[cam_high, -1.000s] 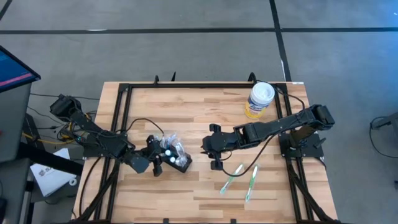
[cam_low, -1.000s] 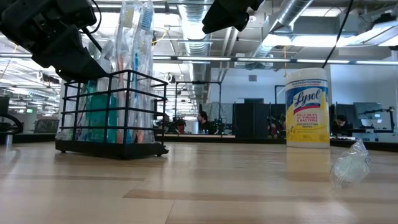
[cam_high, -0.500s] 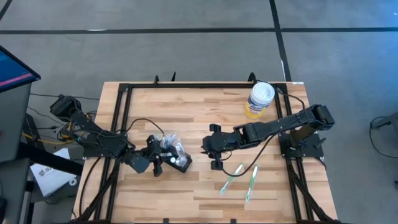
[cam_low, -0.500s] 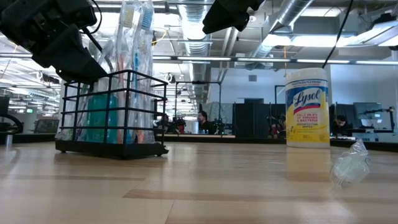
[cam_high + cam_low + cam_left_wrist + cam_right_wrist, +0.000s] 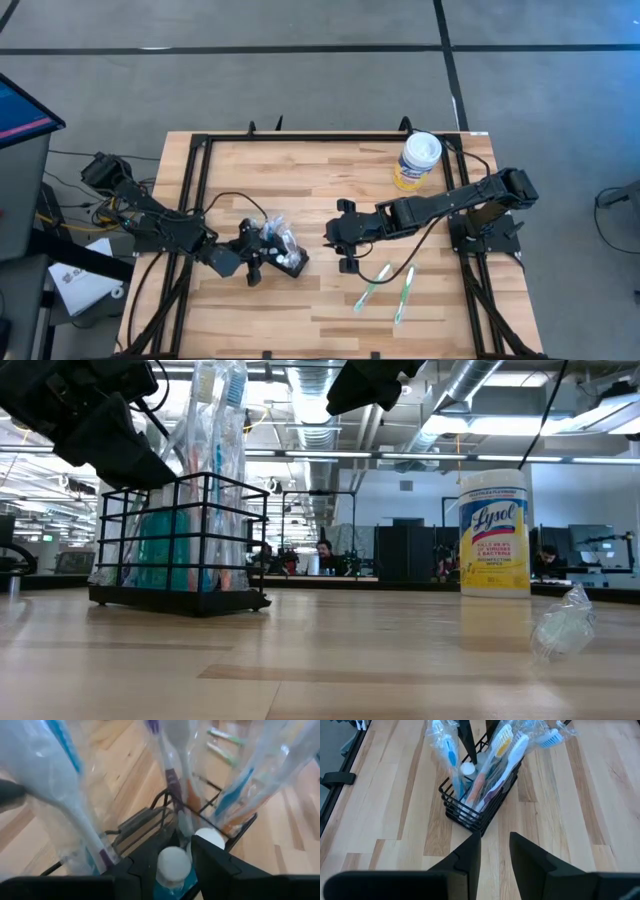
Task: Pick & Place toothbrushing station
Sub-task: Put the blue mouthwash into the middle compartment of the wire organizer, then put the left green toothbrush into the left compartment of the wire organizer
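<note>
The toothbrushing station [image 5: 285, 255] is a black wire basket [image 5: 180, 545] standing on the table left of centre. It holds several plastic-wrapped toothbrushes [image 5: 507, 750] upright and two white-capped bottles. My left gripper [image 5: 260, 260] reaches into its top from the table's left, shut on one teal, white-capped bottle [image 5: 174, 862]. My right gripper [image 5: 330, 240] hangs open above the table to the station's right, pointing at the station [image 5: 480, 795], with nothing between its fingers [image 5: 470, 855]. My left gripper has the teal bottle's white cap [image 5: 175, 851] between its two fingers [image 5: 210, 865], one on each side of it. The fingers slant down into the station from the table's left. The bottle stands upright inside the station, beside a second white cap [image 5: 210, 837].
Two green toothbrushes [image 5: 372, 288] [image 5: 405, 292] lie on the table near its front, right of centre. A yellow canister with a white lid [image 5: 418, 160] stands at the far right. In the low view a crumpled clear wrapper [image 5: 565, 625] lies near the front right.
My left gripper has tipped slightly where it reaches into the station, and the wrapped toothbrushes beside it lean a little differently. The station keeps its place.
</note>
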